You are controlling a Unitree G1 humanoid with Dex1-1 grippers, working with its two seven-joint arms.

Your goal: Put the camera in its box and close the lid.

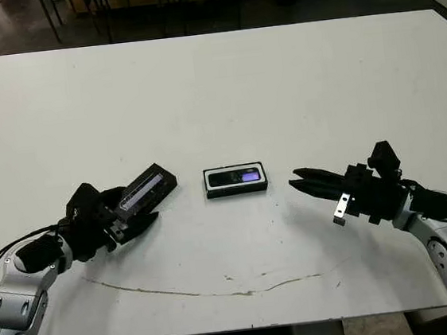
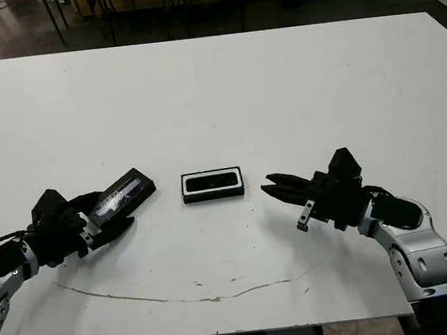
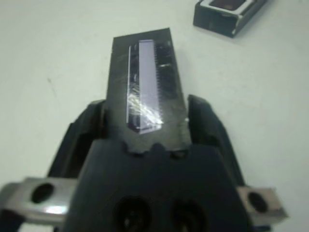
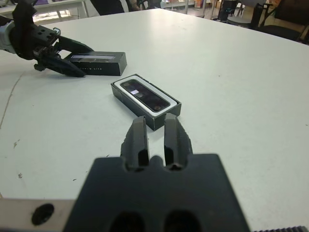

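The lid (image 1: 147, 189), a flat black cover with a pale glossy strip, is tilted up off the table at the left, and my left gripper (image 1: 136, 209) is closing on its near end. The left wrist view shows the lid (image 3: 145, 87) between both fingers. At the table's middle stands the box (image 1: 237, 190), black with a white lining. Inside it lies the camera (image 1: 236, 176), its dark face reflecting a bluish patch of light. My right gripper (image 1: 294, 180) hovers just right of the box, pointing at it with its fingers close together and nothing between them. The right wrist view shows the camera (image 4: 145, 94) in the box.
A thin brownish line (image 1: 204, 291) marks the white table (image 1: 215, 88) near its front edge. Chair and table legs stand on the dark floor beyond the far edge.
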